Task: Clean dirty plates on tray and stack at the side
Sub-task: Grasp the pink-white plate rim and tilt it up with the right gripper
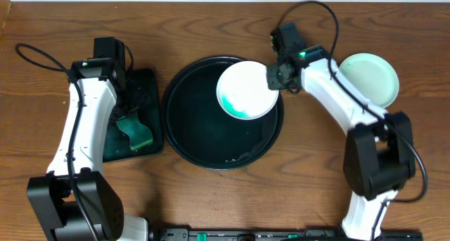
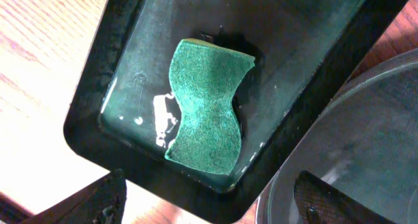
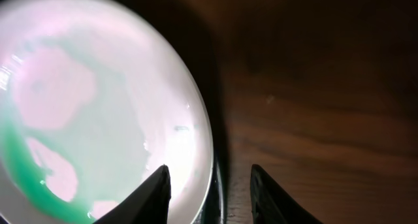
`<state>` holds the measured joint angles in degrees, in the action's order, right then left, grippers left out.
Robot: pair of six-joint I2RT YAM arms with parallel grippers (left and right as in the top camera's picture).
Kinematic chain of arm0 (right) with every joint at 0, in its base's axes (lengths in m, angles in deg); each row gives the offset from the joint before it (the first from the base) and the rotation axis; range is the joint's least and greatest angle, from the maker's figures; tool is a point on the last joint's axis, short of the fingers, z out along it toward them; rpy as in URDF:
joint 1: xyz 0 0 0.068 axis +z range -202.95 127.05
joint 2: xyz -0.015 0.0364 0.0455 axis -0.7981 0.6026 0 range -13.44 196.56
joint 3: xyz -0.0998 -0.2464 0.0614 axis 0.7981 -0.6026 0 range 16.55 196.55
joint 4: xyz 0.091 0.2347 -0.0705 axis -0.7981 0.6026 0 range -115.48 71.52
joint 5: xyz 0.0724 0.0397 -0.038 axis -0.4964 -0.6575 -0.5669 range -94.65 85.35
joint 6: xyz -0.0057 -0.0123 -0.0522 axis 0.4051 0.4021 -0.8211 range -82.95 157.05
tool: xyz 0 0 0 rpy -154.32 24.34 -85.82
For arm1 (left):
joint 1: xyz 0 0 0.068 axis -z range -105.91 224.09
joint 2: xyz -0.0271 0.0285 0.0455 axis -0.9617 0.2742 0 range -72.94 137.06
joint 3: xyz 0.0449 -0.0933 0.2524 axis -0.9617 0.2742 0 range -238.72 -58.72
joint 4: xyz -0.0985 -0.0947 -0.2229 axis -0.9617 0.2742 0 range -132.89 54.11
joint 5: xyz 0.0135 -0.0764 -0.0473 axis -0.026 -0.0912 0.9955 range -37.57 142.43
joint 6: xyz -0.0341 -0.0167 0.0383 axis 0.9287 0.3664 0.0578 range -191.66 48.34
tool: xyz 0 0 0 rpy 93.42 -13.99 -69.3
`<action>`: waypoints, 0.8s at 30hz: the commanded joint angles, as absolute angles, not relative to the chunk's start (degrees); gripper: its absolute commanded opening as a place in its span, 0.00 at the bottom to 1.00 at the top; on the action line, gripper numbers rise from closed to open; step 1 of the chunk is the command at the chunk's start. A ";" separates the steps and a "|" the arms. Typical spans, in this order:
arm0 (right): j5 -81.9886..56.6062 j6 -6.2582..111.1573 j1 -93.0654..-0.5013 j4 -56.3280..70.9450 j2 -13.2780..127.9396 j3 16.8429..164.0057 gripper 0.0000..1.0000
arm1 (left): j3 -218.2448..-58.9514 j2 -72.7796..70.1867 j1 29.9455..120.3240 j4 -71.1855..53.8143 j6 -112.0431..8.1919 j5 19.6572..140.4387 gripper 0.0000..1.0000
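Right gripper [image 3: 209, 172] straddles one white plate [image 1: 246, 90]; one mint plate [image 1: 369, 78] aside.

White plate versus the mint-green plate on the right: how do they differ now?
The white plate carries a teal smear; the mint-green plate looks clean. The white plate sits over the round black tray, the mint-green plate on the table. The right gripper straddles the white plate's rim; nothing grips the mint-green plate. Both are small, round, shallow.

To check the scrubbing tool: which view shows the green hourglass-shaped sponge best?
The left wrist view: the green hourglass-shaped sponge lies whole and close in the small rectangular black tray. Overhead shows it small and dark. The right wrist view does not show it.
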<state>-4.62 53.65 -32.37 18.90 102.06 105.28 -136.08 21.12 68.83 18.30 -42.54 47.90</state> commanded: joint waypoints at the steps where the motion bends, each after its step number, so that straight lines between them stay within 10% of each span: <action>1: -16.70 54.05 -32.61 19.82 103.33 104.97 0.39 | -135.65 21.42 68.63 18.54 -42.67 47.98 0.82; 5: -16.81 53.41 -32.24 20.13 103.04 104.97 0.55 | -135.65 21.42 68.63 18.52 -42.67 47.98 0.82; 24: -14.08 66.07 -30.71 24.21 103.59 103.75 0.61 | -135.65 21.42 68.63 18.56 -42.69 47.98 0.82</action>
<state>-15.32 61.76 -31.71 24.78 103.90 104.82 -136.08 21.12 68.83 18.27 -42.56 47.87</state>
